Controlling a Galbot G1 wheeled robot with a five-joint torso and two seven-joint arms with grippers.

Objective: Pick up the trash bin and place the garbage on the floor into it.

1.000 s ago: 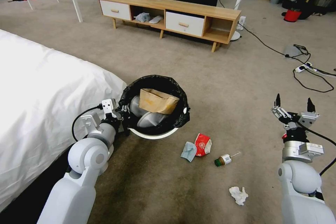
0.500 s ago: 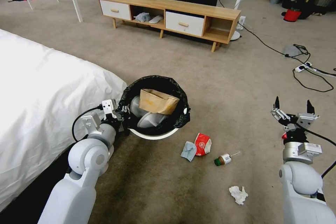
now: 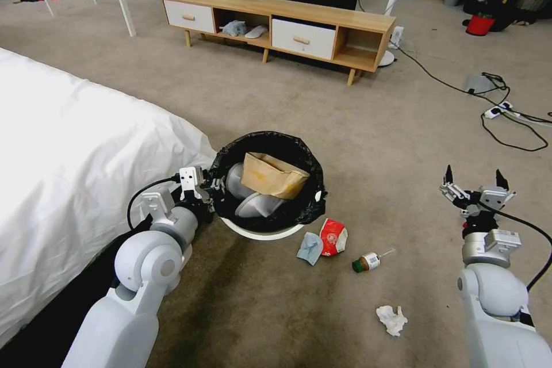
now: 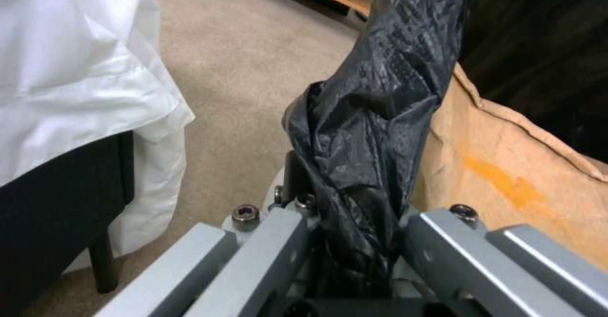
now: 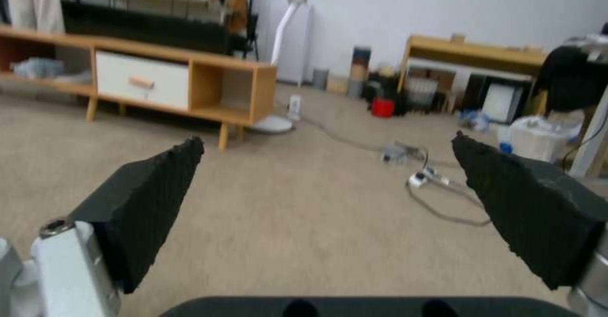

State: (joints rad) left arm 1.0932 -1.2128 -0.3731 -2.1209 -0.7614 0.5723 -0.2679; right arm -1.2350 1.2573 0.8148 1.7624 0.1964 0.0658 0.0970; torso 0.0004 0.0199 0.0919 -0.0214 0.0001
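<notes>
gripping the trash bin (image 3: 260, 234) by its rim, left hand (image 3: 208, 191) clamped; right hand (image 3: 472, 177) spread wide, well apart.

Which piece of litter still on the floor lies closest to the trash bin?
The light blue mask, beside the red-white packet, just under the bin's white rim; bottle and tissue lie farther off.
</notes>
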